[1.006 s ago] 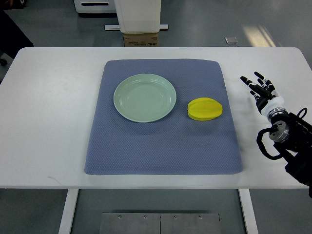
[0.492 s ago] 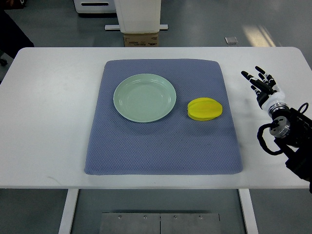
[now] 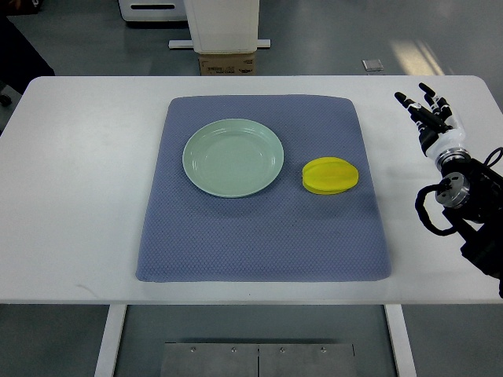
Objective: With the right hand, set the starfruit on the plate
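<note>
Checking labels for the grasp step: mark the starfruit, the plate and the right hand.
starfruit [image 3: 332, 175], top view, middle of its yellow upper ridges
plate [image 3: 206, 177], top view, bare lower-left rim
right hand [image 3: 431, 116], top view, base of the spread fingers over the white table

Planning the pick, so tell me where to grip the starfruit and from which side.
Grip the starfruit across its short middle, coming from above: it lies flat on the mat, long axis left-right, ridges up. The right hand, fingers spread, is off to its right.
</note>
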Robot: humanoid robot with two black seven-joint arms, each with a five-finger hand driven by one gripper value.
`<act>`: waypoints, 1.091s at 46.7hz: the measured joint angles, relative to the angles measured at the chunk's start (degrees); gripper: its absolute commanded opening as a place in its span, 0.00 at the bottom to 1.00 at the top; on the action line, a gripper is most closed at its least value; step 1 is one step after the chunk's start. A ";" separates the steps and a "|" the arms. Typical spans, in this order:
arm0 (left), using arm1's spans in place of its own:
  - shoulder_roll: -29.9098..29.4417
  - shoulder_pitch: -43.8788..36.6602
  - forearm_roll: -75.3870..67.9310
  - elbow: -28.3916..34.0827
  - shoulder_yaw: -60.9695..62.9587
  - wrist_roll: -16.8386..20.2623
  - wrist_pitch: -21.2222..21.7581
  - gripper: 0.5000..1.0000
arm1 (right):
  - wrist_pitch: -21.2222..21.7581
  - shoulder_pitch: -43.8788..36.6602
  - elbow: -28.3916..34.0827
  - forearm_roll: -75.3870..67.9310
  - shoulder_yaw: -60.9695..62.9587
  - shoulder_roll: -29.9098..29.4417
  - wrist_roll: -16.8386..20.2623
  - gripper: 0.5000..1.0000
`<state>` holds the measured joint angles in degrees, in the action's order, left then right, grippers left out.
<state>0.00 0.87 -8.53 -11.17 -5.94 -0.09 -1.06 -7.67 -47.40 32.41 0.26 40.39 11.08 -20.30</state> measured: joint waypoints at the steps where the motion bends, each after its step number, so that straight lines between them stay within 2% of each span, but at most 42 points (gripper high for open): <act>1: 0.00 0.00 0.00 0.00 0.00 -0.01 0.00 1.00 | -0.02 -0.28 -0.02 0.00 0.08 0.00 -0.27 1.00; 23: 0.00 0.00 0.01 0.00 0.02 0.00 0.00 1.00 | -1.02 -8.51 -0.64 -0.09 0.40 1.23 -1.15 1.00; 51: 0.00 0.00 0.01 0.00 0.03 0.01 0.00 1.00 | 0.48 -7.57 -2.27 0.08 -0.20 2.85 -0.97 1.00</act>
<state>0.00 0.87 -8.52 -11.16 -5.91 -0.09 -1.05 -7.19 -54.97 30.14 0.34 40.18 13.93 -21.27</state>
